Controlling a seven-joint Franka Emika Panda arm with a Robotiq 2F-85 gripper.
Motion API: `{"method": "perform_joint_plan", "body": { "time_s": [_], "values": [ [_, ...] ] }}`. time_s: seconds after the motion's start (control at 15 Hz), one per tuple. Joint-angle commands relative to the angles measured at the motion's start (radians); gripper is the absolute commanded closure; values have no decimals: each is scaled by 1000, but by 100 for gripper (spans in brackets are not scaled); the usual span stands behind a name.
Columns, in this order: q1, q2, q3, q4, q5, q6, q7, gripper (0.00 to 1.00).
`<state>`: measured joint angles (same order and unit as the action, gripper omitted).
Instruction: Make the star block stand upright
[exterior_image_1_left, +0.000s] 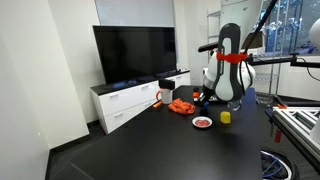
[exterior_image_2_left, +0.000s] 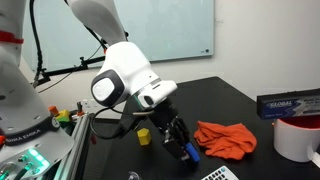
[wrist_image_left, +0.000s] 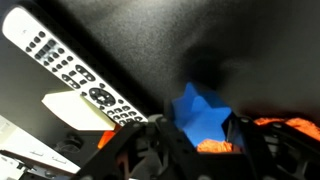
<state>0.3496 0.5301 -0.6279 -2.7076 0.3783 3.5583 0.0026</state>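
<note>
The blue star block (wrist_image_left: 198, 108) sits between my gripper's (wrist_image_left: 195, 128) two fingers in the wrist view, with its points facing up in the picture. The fingers press on both of its sides. In an exterior view the gripper (exterior_image_2_left: 181, 147) is low over the black table (exterior_image_2_left: 240, 100), with the blue block (exterior_image_2_left: 189, 153) at its tips, just left of the orange cloth. In an exterior view the gripper (exterior_image_1_left: 200, 98) is small and mostly hidden by the arm.
An orange cloth (exterior_image_2_left: 226, 138) lies beside the gripper, and it also shows in an exterior view (exterior_image_1_left: 182, 105). A yellow block (exterior_image_2_left: 144, 135) stands nearby. A white remote (wrist_image_left: 70, 68) lies on the table. A white mug (exterior_image_1_left: 165, 96) and a small white dish with something red on it are on the table.
</note>
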Motion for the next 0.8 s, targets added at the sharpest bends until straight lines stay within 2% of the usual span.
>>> {"method": "perform_joint_plan", "body": {
  "time_s": [0.0,0.27,0.4,0.47,0.73],
  "values": [
    [-17,29,35,-3,54,176,-24,80],
    [-16,33,42,2,70,177,-24,80],
    [-16,34,42,4,75,176,-23,30],
    [-16,34,42,4,78,176,-22,29],
    [-13,36,41,7,90,175,-22,2]
  ]
}}
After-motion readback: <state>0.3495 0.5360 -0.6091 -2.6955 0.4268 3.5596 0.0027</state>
